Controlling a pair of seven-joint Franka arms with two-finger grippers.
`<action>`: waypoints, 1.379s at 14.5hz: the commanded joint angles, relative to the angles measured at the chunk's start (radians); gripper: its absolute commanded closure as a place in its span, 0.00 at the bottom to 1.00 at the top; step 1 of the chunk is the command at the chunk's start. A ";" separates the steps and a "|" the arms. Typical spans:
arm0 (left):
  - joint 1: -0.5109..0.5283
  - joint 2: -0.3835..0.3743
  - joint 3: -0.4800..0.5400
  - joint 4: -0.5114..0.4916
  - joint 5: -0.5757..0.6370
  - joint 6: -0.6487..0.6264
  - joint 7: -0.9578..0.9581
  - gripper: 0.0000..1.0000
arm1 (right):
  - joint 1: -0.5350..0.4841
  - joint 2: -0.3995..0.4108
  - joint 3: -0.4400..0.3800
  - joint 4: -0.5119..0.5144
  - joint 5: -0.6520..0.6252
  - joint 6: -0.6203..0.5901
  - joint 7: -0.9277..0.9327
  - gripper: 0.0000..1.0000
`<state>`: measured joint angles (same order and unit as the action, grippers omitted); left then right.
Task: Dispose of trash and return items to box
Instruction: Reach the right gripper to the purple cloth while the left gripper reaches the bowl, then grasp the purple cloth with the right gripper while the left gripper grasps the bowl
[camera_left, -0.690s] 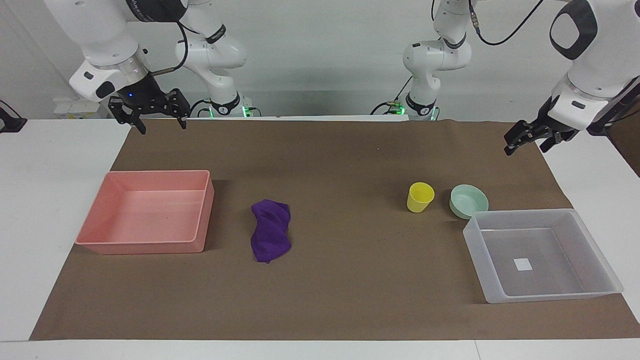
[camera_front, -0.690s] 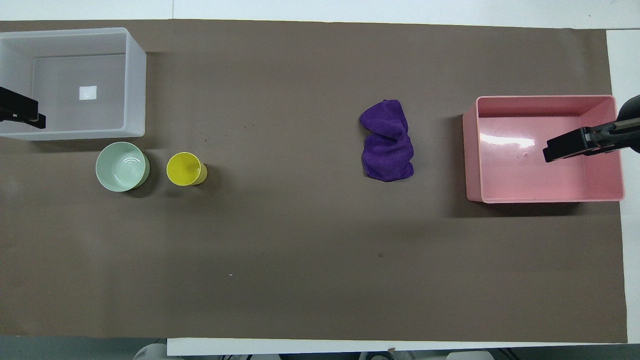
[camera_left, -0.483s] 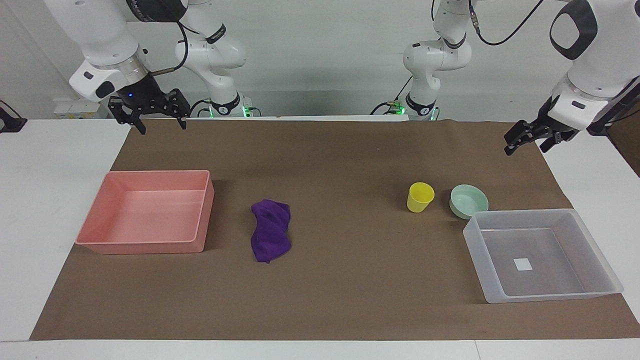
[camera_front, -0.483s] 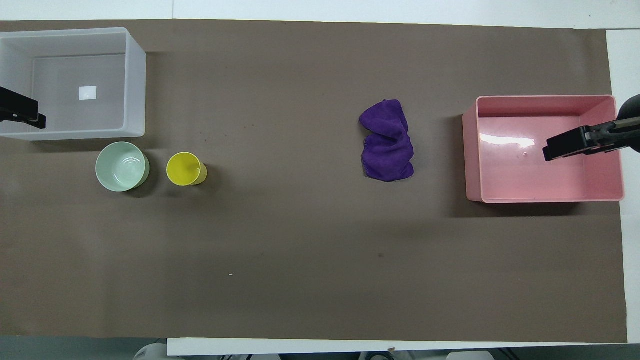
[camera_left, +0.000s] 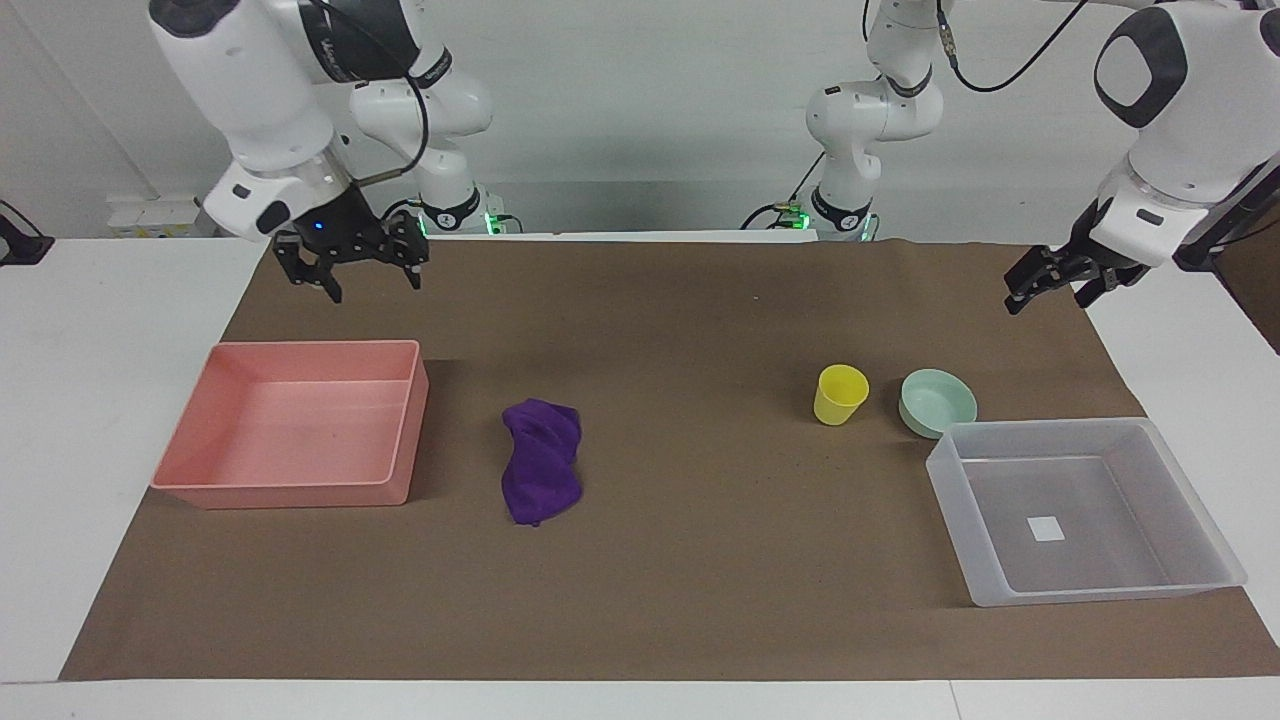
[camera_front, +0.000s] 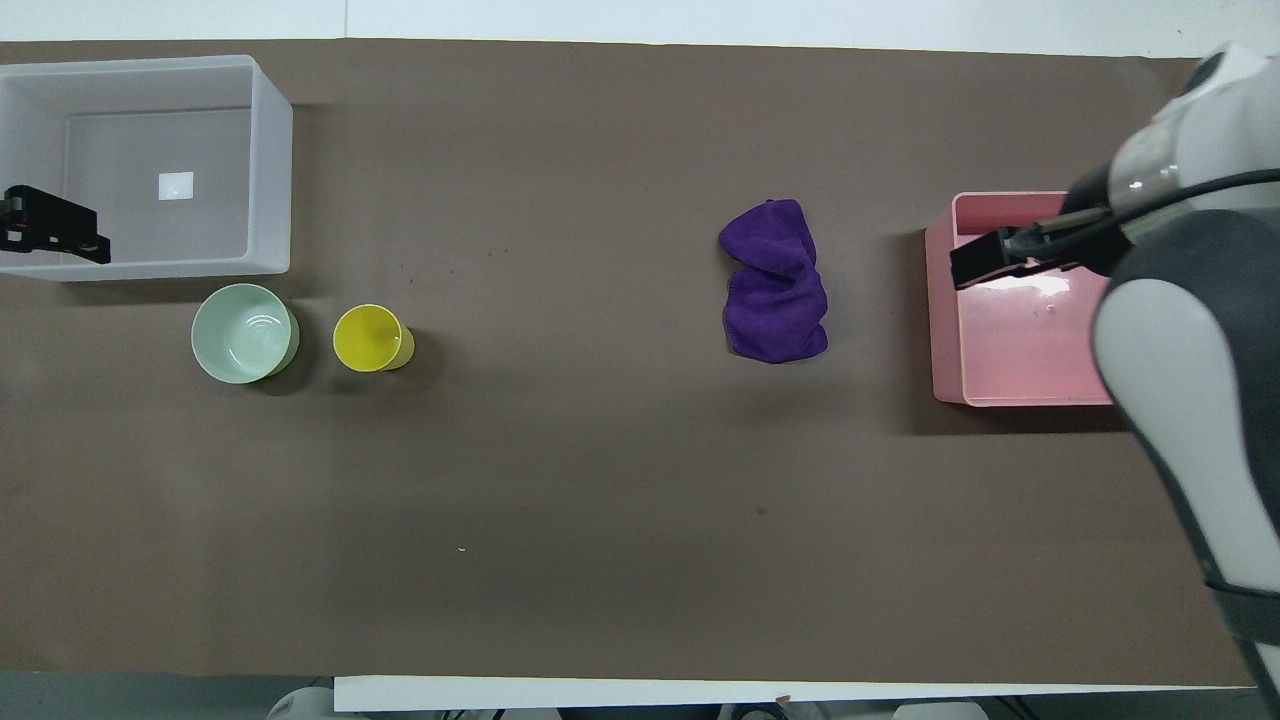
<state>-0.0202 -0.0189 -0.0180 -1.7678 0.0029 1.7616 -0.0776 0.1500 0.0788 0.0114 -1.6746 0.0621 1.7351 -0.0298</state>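
The purple rag (camera_left: 541, 475) lies bunched on the brown mat, beside the pink bin; it also shows in the overhead view (camera_front: 775, 282). The yellow cup (camera_left: 840, 393) (camera_front: 370, 338) and the mint-green bowl (camera_left: 937, 402) (camera_front: 243, 333) stand side by side, just nearer to the robots than the clear box (camera_left: 1040, 428) (camera_front: 272, 170), which holds only its white label. My right gripper (camera_left: 372, 287) (camera_front: 975, 265) is open and empty, raised over the pink bin's end toward the rag. My left gripper (camera_left: 1046, 297) (camera_front: 60, 235) is open and empty, raised over the mat's end by the clear box.
The pink bin (camera_left: 310, 346) (camera_front: 940, 330) stands empty at the right arm's end of the mat. In the overhead view the right arm (camera_front: 1190, 330) covers most of it. The brown mat (camera_left: 680, 330) covers the table between the bins.
My right arm has swung toward the table's middle and come lower, from farther out over the pink bin to its end nearest the rag. The left gripper has barely shifted. Nothing else moved.
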 joint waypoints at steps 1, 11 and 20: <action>0.003 -0.170 0.006 -0.368 0.014 0.250 -0.039 0.00 | 0.060 0.131 0.001 0.013 0.019 0.122 0.008 0.00; 0.034 -0.029 0.006 -0.673 0.014 0.657 -0.057 0.18 | 0.146 0.323 0.001 -0.119 0.018 0.455 0.001 0.38; 0.032 -0.042 0.009 -0.552 0.014 0.485 -0.056 1.00 | 0.125 0.221 -0.004 -0.037 0.016 0.265 0.011 1.00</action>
<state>0.0085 -0.0208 -0.0100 -2.3955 0.0026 2.3961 -0.1225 0.2927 0.3612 0.0058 -1.7137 0.0636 2.0518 -0.0248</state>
